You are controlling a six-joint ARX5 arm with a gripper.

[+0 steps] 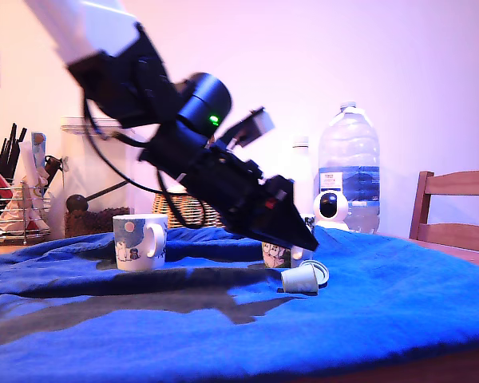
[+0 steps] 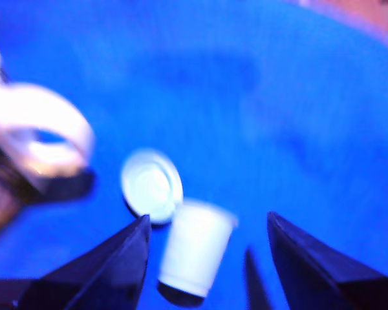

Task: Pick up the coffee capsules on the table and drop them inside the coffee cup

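Exterior view: a blue cloth (image 1: 399, 295) is spread over the table, and a white patterned mug (image 1: 139, 241) is taken as the landmark. A second mug (image 1: 276, 254), largely hidden behind the arm, is seen toward the exterior view's right of the landmark. Two pale capsules are found on the cloth just beyond that second mug, nearer the camera: a pale capsule (image 1: 300, 278) lying on its side, and a second pale capsule (image 1: 318, 271) touching it, shown mostly as a round rim. The black gripper (image 1: 299, 237) is slanted down from the upper left, its tip held just above the capsules; its spread cannot be told here. Behind the landmark a wicker basket (image 1: 182, 209), a large water bottle (image 1: 349, 169), a small white camera (image 1: 330, 208) and a wooden chair (image 1: 455, 209) are recorded; a wire rack (image 1: 14, 211) stands at its other side. Wrist view, blurred: the gripper (image 2: 207, 229) is shown with its two dark fingers (image 2: 110, 265) spread wide, nothing pinched. The pale capsule (image 2: 195, 250) lies between them on the cloth (image 2: 297, 97), apart from both, with the second pale capsule (image 2: 151, 185), foil face up, touching it. The handle of a mug (image 2: 42, 139) is seen at the edge.
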